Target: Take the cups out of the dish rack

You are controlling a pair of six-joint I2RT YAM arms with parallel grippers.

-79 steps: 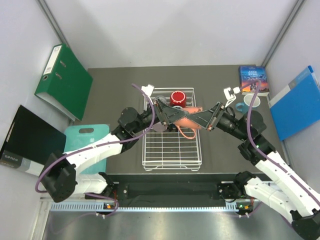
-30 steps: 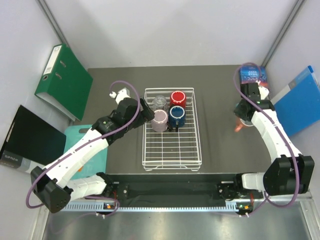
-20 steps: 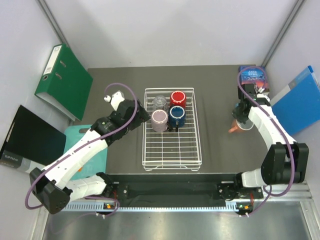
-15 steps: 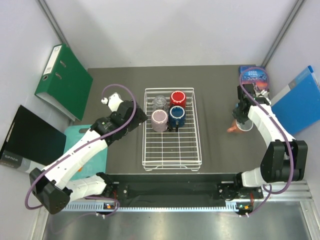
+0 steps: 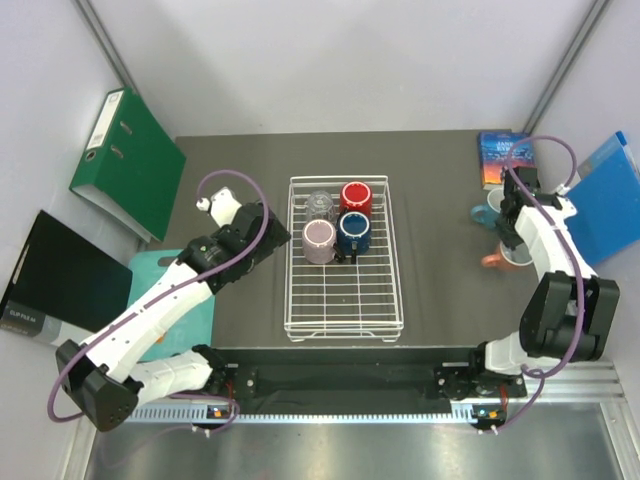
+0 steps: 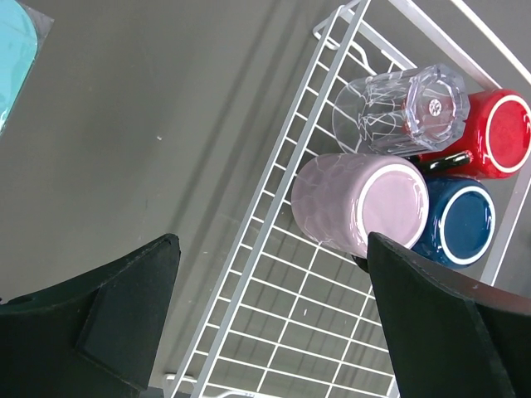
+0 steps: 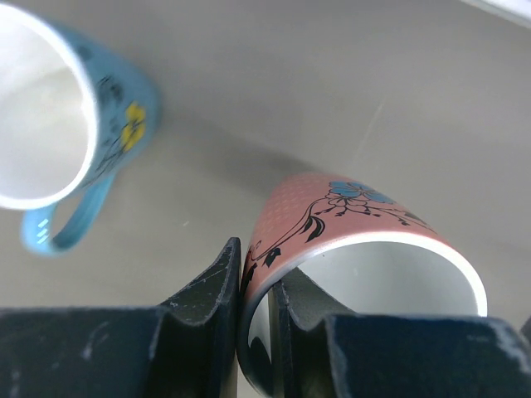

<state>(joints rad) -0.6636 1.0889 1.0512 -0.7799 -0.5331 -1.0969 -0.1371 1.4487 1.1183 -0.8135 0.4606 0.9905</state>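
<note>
Top camera overhead, whole table (image 5: 430, 200) — wrist cameras close, downward; left shares dish rack (image 5: 343, 298).

1. Top view: bright, diffuse light; white walls (image 5: 330, 60) washed out, shadows faint.
2. Left wrist view: sharp; shadow bands on the table (image 6: 124, 124) left of the dish rack (image 6: 299, 308); clear glass tumbler (image 6: 398, 108) glints.
3. Right wrist view: salmon-orange mug (image 7: 348, 220) crisp, light blue mug (image 7: 58, 124) at upper left blurred.

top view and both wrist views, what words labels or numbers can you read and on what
Book: title looks like "JANE EYRE", too small to be sure.
Black folder: white print along its edge, too small to read.
Green binder: spine label, nothing legible.
Glass: mark on its base, too blurred.
Orange mug and light blue mug: flowers only, no words.
</note>
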